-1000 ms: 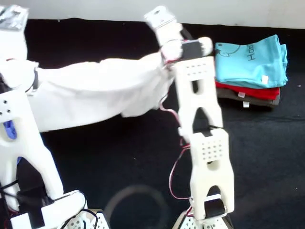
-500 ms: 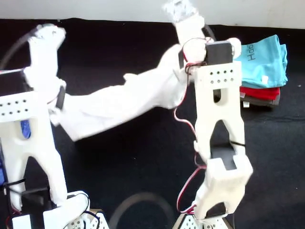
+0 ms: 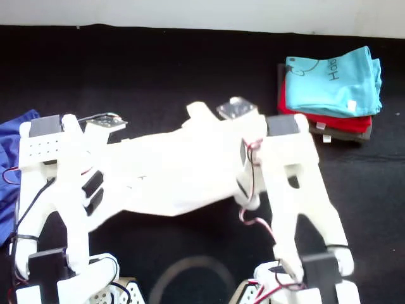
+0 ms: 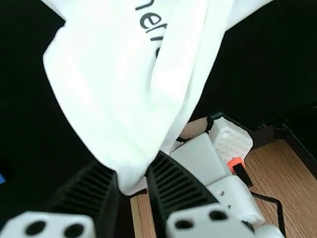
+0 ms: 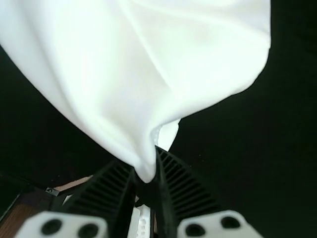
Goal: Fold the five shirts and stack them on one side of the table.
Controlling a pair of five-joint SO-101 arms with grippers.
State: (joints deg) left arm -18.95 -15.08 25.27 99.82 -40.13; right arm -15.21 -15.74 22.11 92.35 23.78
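Left claw [image 4: 131, 184] of mine is pinched tight on one end of the white shirt [image 3: 171, 171]. My right claw [image 5: 146, 174] is pinched tight on the other end. So the shirt stretches between my two claws, over the black table [image 3: 158, 63]. It looks soft and floppy, with bumps and wrinkles, and it is not folded yet.

Well out past my right claw sits a neat pile. It has a teal shirt [image 3: 332, 79] on top, a red shirt [image 3: 335, 121] under it, and a dark shirt [image 3: 345, 134] at the bottom. Beside my left claw lies a blue shirt [image 3: 7, 152], all crumpled. I think three are done and two are left.
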